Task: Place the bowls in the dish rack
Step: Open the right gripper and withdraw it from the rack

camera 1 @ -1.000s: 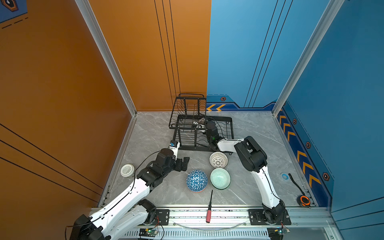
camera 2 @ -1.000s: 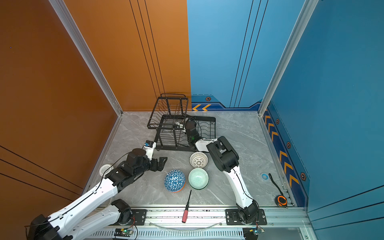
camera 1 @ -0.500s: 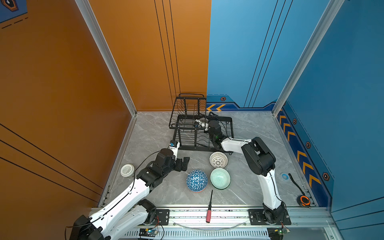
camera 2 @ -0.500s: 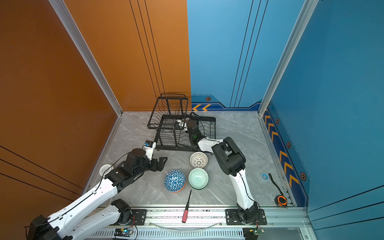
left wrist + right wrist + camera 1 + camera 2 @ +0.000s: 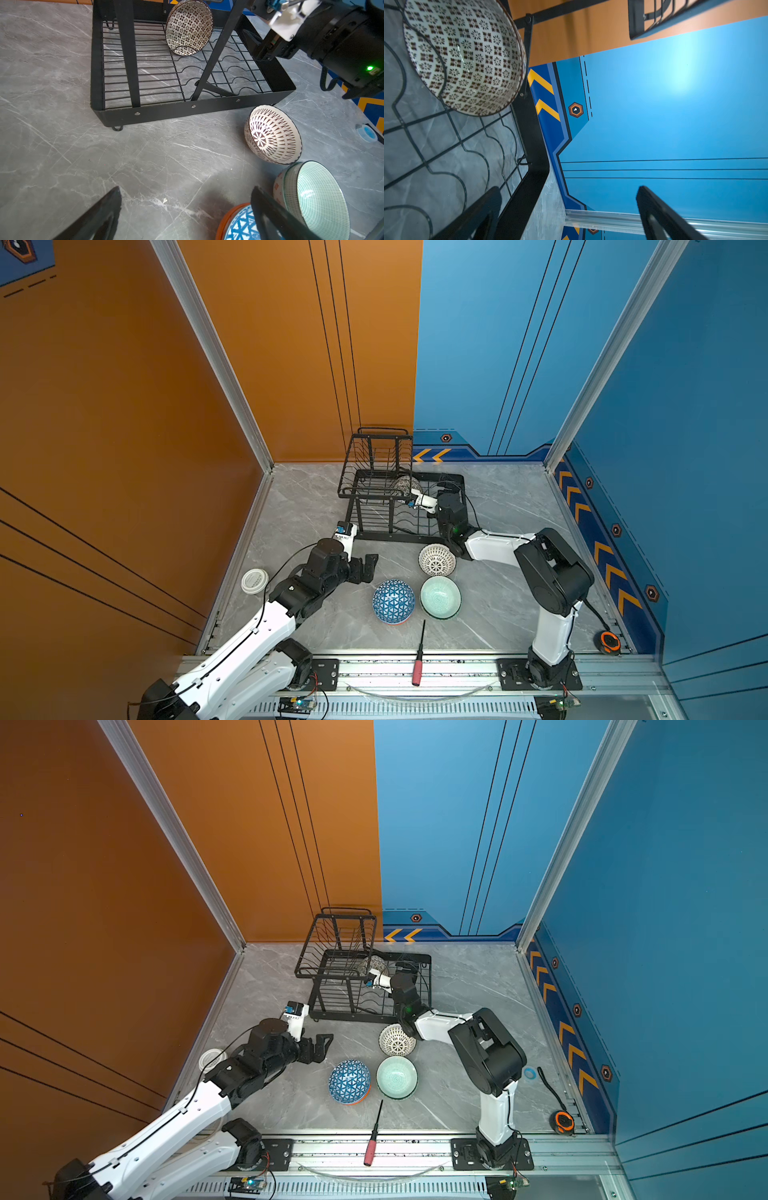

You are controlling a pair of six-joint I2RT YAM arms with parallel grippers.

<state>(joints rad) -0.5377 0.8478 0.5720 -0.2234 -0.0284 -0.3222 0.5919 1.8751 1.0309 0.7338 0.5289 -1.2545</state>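
In wire rack [image 5: 187,110], round bowl [image 5: 189,27] (glazed)

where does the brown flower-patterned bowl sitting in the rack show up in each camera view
In a top view: patterned bowl at the back of the dish rack, below the raised basket's corner.
In a top view: same spot.
Left wrist: on edge in the tray's far end, beside the slanted post.
Right wrist: close up, against the tray's black rim.
Shared landmark: the wavy wires under it.

Robot lab cell: orange-blue panel walls [image 5: 365,344], aluminium arm rail [image 5: 465,670].
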